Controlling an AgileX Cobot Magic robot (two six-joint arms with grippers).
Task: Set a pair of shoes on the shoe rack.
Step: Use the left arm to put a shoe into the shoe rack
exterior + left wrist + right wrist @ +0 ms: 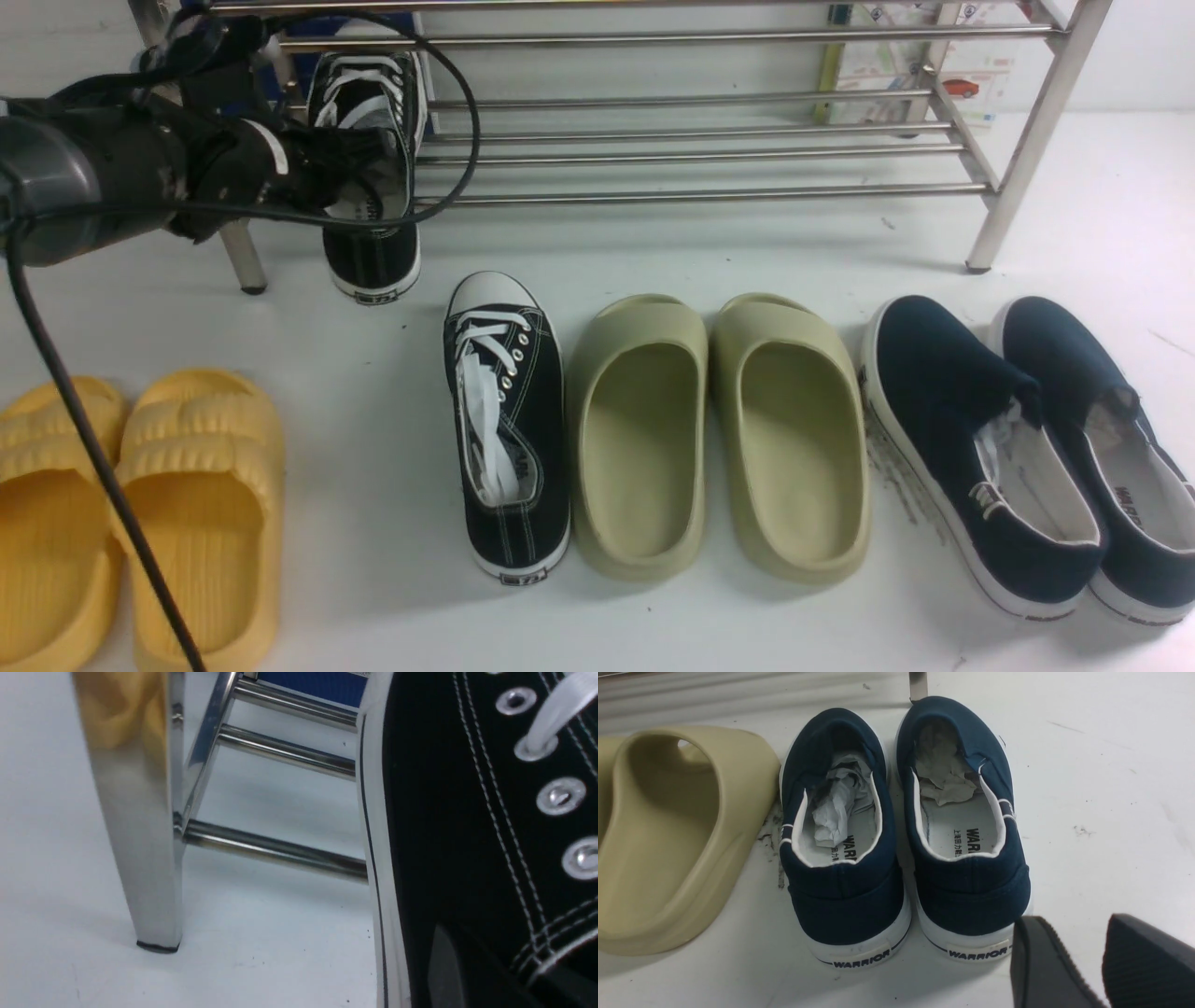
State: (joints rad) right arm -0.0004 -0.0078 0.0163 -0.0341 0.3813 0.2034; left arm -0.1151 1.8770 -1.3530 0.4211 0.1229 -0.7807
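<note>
The steel shoe rack [700, 145] stands across the back. My left gripper [359, 173] is shut on the collar of one black sneaker [372, 140] at the rack's left end. The sneaker is tilted, with its toe up over the rails and its heel hanging in front of the front rail. In the left wrist view its black side [444, 812] fills the right, next to a rack leg [135, 812]. The other black sneaker [509, 429] lies on the floor, toe towards the rack. My right gripper [1083, 956] is open and empty on the near side of the navy slip-ons [901, 835].
Yellow slippers [131, 504] lie at the front left, olive-beige slippers [719, 439] in the middle, navy slip-ons [1027, 448] at the right. My left arm's black cable [93, 448] runs down across the yellow slippers. Printed boxes [896, 65] stand behind the rack's right end.
</note>
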